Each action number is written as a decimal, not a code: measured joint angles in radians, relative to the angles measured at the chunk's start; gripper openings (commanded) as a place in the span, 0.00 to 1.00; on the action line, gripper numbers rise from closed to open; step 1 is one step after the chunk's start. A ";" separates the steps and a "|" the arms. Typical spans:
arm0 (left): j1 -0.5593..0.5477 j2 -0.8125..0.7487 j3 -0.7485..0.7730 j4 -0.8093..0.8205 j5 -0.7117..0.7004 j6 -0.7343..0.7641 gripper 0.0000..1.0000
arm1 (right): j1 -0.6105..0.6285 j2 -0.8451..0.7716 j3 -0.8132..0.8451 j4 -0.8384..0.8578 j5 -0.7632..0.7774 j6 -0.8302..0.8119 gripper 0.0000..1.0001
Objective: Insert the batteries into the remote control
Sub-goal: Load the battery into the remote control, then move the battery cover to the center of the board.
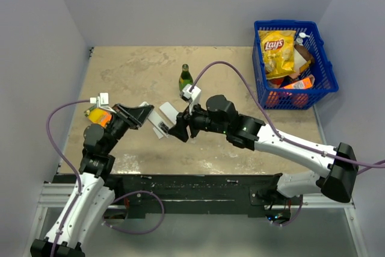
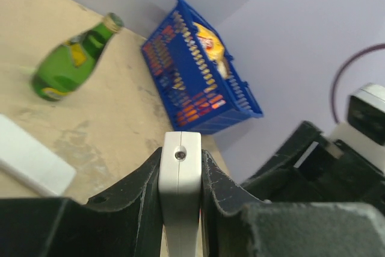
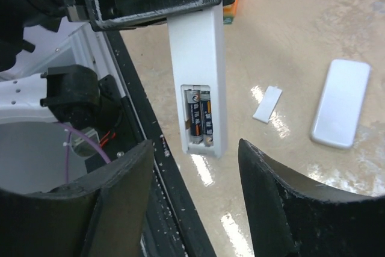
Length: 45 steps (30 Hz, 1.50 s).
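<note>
**White shells, black joints**

The left arm [image 1: 90, 200] and right arm [image 1: 295, 148] pair white shells with black joint housings. A purple cable [image 1: 49, 126] loops off each wrist, beside a small white camera box [image 1: 191, 92]. The right gripper [image 3: 194, 148] has matte black, grainy, wedge-shaped fingers [image 3: 114, 203].

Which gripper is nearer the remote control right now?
Left. The left gripper is shut on the remote control; the right gripper faces its open battery compartment, jaws open, not gripping it.
</note>
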 measured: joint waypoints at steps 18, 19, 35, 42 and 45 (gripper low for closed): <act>-0.001 -0.215 0.341 -0.676 -0.688 0.500 0.00 | -0.017 0.543 0.256 -0.177 0.172 -0.039 0.56; -0.001 -0.233 0.338 -0.679 -0.703 0.513 0.00 | -0.015 0.579 0.277 -0.192 0.177 -0.038 0.56; -0.001 -0.294 0.269 -0.689 -0.771 0.584 0.00 | 0.045 0.928 0.647 -0.409 0.277 -0.032 0.53; -0.001 -0.303 0.264 -0.689 -0.771 0.591 0.00 | 0.055 0.977 0.734 -0.471 0.321 -0.033 0.38; -0.001 -0.306 0.260 -0.689 -0.771 0.591 0.00 | 0.064 1.004 0.776 -0.497 0.357 -0.038 0.31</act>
